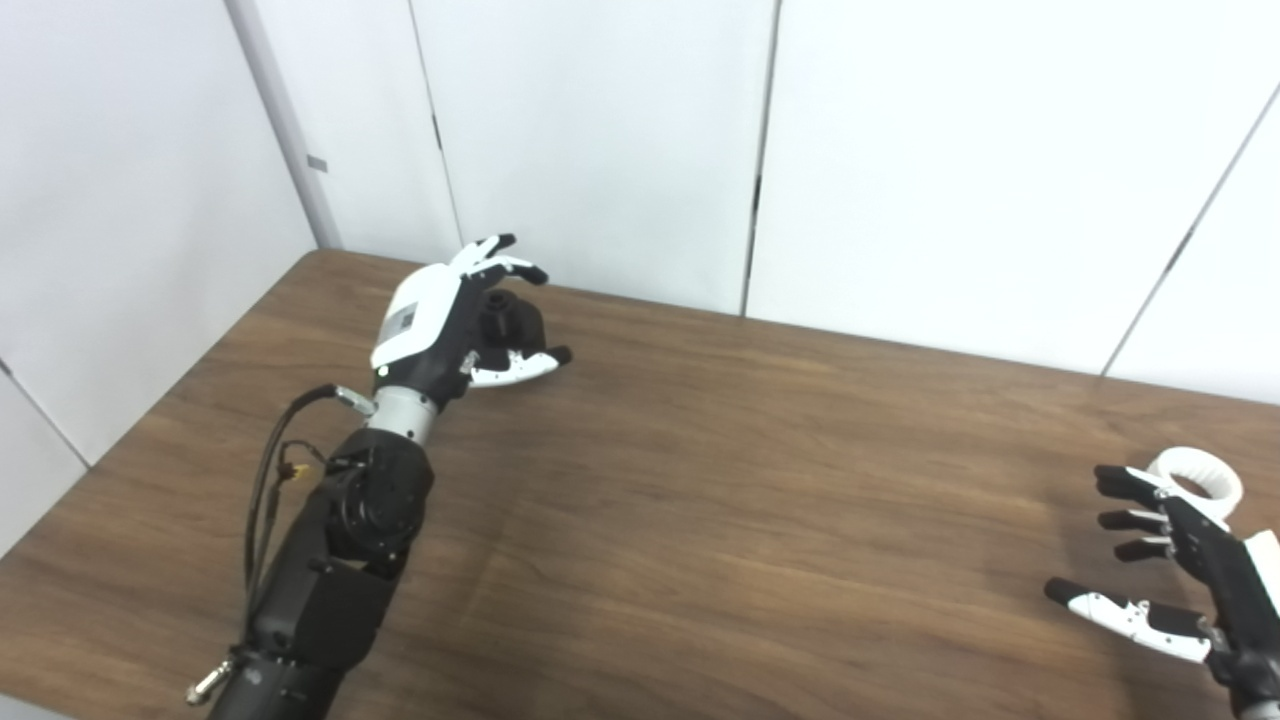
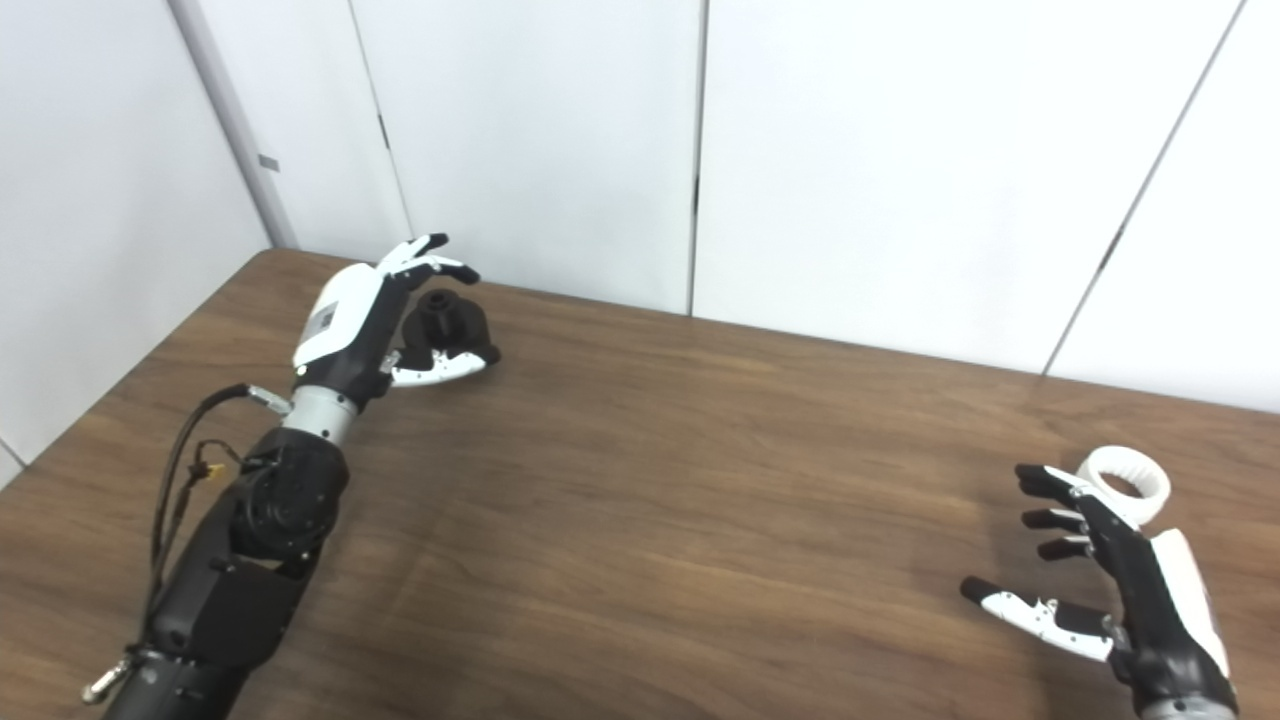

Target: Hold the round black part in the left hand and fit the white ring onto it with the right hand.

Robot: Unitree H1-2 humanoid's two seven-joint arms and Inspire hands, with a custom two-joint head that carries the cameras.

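The round black part (image 1: 508,318) stands on the wooden table (image 1: 720,500) at the far left, near the wall. My left hand (image 1: 432,325) is cupped around it, fingers spread above it and thumb below, not closed on it. The white ring (image 1: 1205,478) lies flat on the table at the right. My right hand (image 1: 1185,565) is open and empty just in front of the ring, its fingertips out to the left past the ring; I cannot tell whether hand and ring touch. Both show in the right eye view too: the part (image 2: 447,313) and the ring (image 2: 1135,478).
White wall panels (image 1: 900,150) run along the table's far edge, and another wall (image 1: 120,200) closes off the left side. The brown tabletop stretches between the two hands.
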